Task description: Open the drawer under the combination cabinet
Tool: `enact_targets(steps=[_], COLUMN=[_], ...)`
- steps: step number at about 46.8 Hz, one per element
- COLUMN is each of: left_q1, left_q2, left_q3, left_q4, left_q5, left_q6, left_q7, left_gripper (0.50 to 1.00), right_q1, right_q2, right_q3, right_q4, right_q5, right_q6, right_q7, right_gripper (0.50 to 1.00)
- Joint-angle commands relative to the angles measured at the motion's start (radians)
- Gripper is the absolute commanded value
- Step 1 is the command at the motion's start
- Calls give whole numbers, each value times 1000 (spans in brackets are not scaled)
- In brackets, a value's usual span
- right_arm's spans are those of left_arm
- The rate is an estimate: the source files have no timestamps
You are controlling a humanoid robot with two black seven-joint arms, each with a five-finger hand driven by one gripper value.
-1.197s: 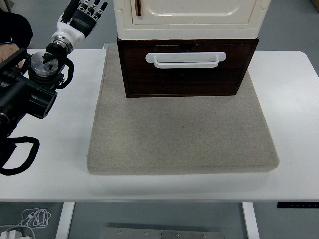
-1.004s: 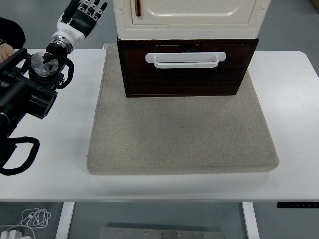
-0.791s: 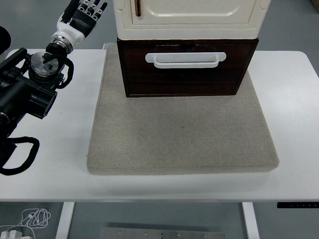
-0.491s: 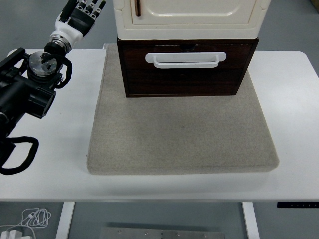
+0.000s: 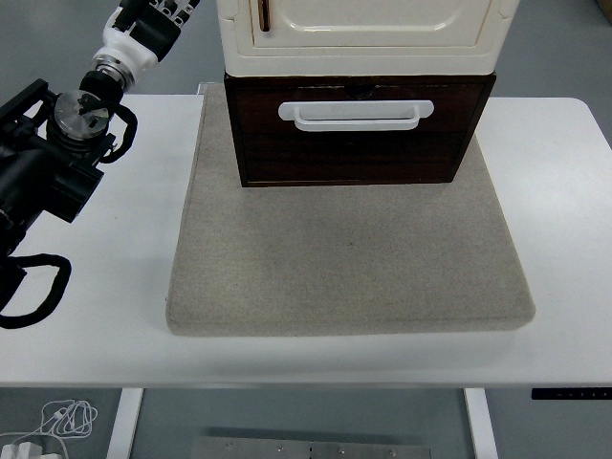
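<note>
Dark wooden drawer [image 5: 354, 134] sits shut, well right of the left hand [image 5: 143, 24]; its fingers are open.

A grey felt mat [image 5: 349, 258] lies flat on the white bench [image 5: 564, 239], covering most of its middle and stopping short of the near edge. Left of the bench's left leg, a white coiled cable [image 5: 57, 419] rests on the grey floor [image 5: 287, 421].

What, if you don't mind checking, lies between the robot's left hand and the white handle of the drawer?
In the head view, only the cabinet's cream corner and the dark drawer front lie between the left hand and the white handle.
</note>
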Motion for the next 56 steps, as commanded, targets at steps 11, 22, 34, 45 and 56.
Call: enact_targets(steps=[11,22,34,45,56], left_q1=[-97,-189,-283,-407,-464], left_q2=[115,193,293,301,304], left_q3=[12,30,38,59,97], left_q4=[-1,-9,-182,-233,-406], left_q5=[6,109,140,255,342], left_q6=[-57,-101,-100,-100,-69], left_q7=[9,12,12,12,11], left_gripper=[1000,1000,1000,1000,1000], right_q1=[0,0,0,0,0], right_q2=[0,0,0,0,0], right_q3=[0,0,0,0,0], right_q4=[0,0,0,0,0], right_q5=[0,0,0,0,0], right_q6=[0,0,0,0,0], right_q7=[0,0,0,0,0], right_gripper=[928,928,928,928,928])
